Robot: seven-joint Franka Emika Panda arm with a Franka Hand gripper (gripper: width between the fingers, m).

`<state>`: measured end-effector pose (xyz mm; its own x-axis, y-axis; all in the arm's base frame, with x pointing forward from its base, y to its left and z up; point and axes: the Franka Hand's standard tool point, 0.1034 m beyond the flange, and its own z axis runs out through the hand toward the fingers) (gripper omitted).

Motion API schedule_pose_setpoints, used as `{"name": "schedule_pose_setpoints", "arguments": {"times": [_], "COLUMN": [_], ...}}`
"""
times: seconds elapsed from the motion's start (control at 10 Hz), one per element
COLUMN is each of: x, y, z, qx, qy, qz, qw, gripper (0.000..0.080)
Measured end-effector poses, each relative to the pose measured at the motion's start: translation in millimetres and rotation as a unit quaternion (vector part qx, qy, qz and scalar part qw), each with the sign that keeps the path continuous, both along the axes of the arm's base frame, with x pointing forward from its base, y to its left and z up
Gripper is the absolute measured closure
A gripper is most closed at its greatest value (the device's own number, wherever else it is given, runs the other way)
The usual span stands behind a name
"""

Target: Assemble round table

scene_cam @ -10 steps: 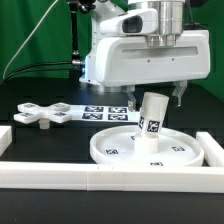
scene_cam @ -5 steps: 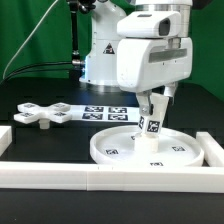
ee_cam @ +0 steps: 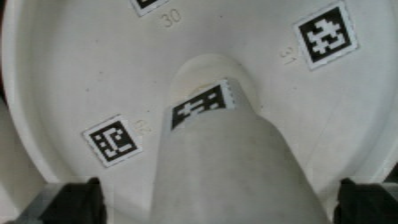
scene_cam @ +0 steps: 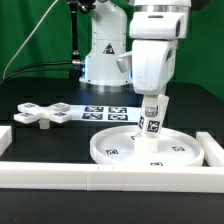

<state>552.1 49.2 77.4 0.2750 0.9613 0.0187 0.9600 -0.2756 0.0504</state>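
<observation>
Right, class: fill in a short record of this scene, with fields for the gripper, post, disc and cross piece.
gripper: at the post's top, fingers either side, grip unclear
post: tilted, foot on the disc's middle
disc: flat on the table
cross piece: lying apart, at the exterior view's left
marker board: flat on the table, beyond the disc

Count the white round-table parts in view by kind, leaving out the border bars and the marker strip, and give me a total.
round disc: 1
cylinder post: 1
four-armed cross piece: 1
Total: 3
</observation>
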Motion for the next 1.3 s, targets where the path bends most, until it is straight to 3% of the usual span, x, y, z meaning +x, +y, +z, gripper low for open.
{"name": "schedule_pose_setpoints", "arguments": {"times": [0.3,0.4,0.6,0.8,1.3], "x": [0.0,-0.1,-0.1,-0.2,-1.7], "y": [-2.9,-3.1,-3.2,-6.2,-8.3], "z": [-0.4,-0.6,-0.6,-0.5,-0.8], "qx": [-0.004,-0.004,-0.004,-0.003,0.015], "qy": [0.0,0.0,0.0,0.003,0.015], "qz": [0.035,0.035,0.027,0.006,-0.19], "qw": [0.999,0.999,1.0,1.0,0.982], "gripper": [0.0174,0.0346,0.0393,0.0393,0.0393]}}
